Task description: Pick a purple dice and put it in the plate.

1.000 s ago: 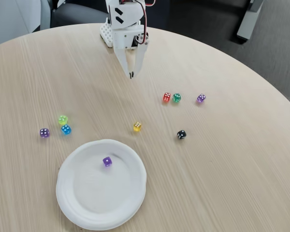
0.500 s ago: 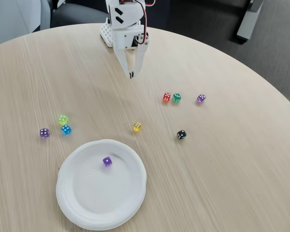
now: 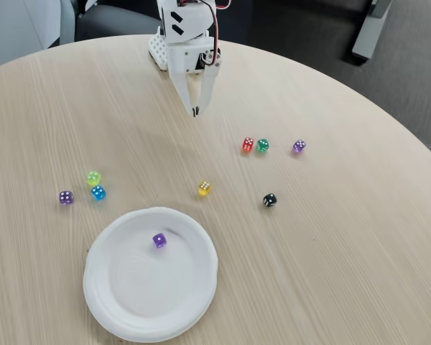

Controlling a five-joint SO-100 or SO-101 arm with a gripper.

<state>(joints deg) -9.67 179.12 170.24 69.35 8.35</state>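
Fixed view of a round wooden surface from above and in front. The gripper hangs point-down at upper centre, its white fingers drawn together to a tip with nothing between them. The plate sits at lower left of centre, and a purple dice rests inside it, slightly above the plate's middle and apart from the rim; by this layout the placing appears done.

Other dice lie on the bare surface: a purple one at far left, a lime one and a blue one just beside each other, a yellow one near centre, a black one, a red and a green pair almost touching, and a paler violet one at right.

Handling, as judged: such a die is light, rigid and smooth, likely to slip or pop free; opposite flat faces offer the surest hold.

The arm's upper part is cut off by the top edge. Pip counts are too small to read.
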